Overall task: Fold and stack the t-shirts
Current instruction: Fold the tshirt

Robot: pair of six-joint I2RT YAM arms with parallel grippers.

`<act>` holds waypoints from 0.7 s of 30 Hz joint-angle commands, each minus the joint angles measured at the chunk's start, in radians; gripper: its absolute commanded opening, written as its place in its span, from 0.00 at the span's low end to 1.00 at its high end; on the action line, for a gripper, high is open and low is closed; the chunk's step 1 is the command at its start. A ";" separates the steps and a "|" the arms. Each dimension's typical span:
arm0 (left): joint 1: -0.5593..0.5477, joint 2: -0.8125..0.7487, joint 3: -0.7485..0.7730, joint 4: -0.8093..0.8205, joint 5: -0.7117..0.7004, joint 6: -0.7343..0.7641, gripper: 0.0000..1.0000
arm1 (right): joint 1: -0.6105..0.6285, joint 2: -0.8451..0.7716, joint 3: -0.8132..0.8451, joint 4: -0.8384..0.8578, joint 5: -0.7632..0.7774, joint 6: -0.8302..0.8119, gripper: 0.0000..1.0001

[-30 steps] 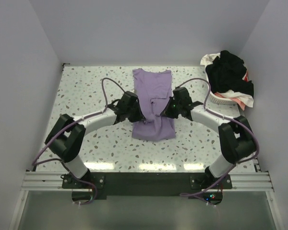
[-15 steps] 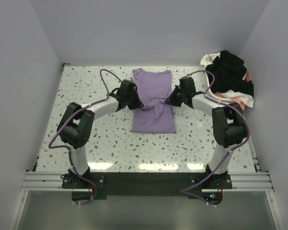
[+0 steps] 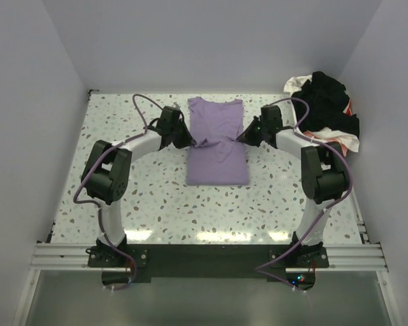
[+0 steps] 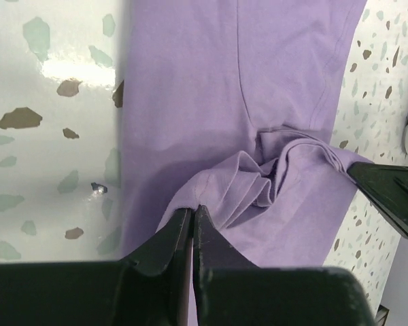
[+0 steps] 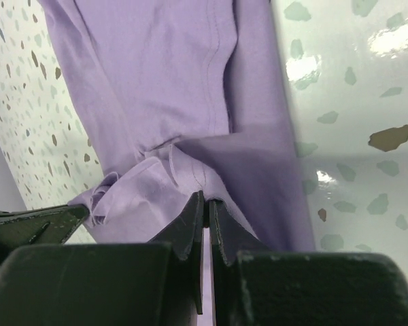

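Observation:
The lilac t-shirt (image 3: 217, 163) lies as a long narrow strip at the middle of the table, its collar end toward the back wall. My left gripper (image 3: 191, 140) is shut on a pinch of its cloth at the left edge, about halfway along. My right gripper (image 3: 242, 136) is shut on the cloth at the right edge, level with the left one. A bunched ridge of fabric (image 4: 258, 180) runs between the two grips. In the left wrist view the fingertips (image 4: 192, 210) nip a purple fold. In the right wrist view the fingertips (image 5: 206, 197) do the same.
A white plastic basket (image 3: 314, 140) stands at the back right, heaped with black t-shirts (image 3: 328, 102) and white and pink-red cloth (image 3: 347, 140). Walls close in the table at the left, back and right. Speckled tabletop (image 3: 136, 183) shows on both sides of the lilac shirt.
Both grippers have travelled away from the arm bases toward the back wall, carrying the shirt's near end up over itself. The strip now looks shorter and flatter.

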 commanded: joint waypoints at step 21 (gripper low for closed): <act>0.079 -0.072 0.004 0.085 0.062 0.115 0.54 | -0.073 -0.035 0.047 0.026 -0.030 -0.090 0.44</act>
